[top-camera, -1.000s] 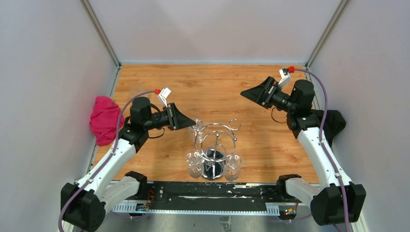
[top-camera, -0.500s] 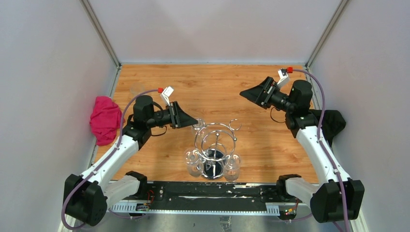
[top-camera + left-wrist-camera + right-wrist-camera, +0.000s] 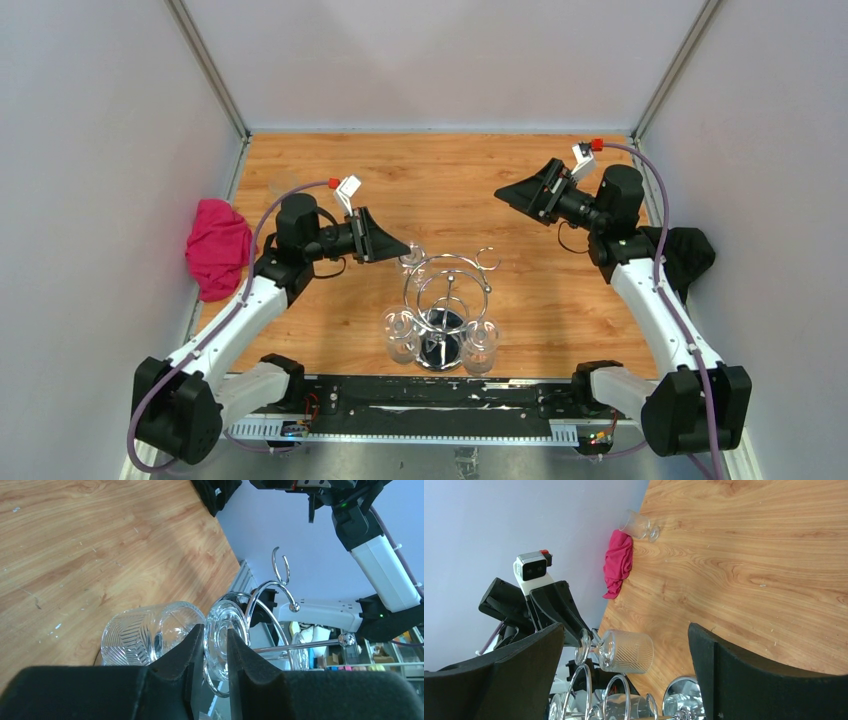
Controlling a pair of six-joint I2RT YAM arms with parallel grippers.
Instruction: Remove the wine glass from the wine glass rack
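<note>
The left tool clamps the stem of the wine glass, held upside down at the far-left loops of the wine glass rack. The right tool, jaws spread wide, hangs well beyond the rack over the bench.

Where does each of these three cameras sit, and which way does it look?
Top external: fixed above and behind the arms, looking down on the table and wine glass rack; both arms show.
Left wrist: on the left arm, looking along the left gripper clamped on the wine glass; only its two fingers show.
Right wrist: on the right arm, facing across the table towards the left arm; the open right gripper frames it.
Shared: all show that glass and the rack.
</note>
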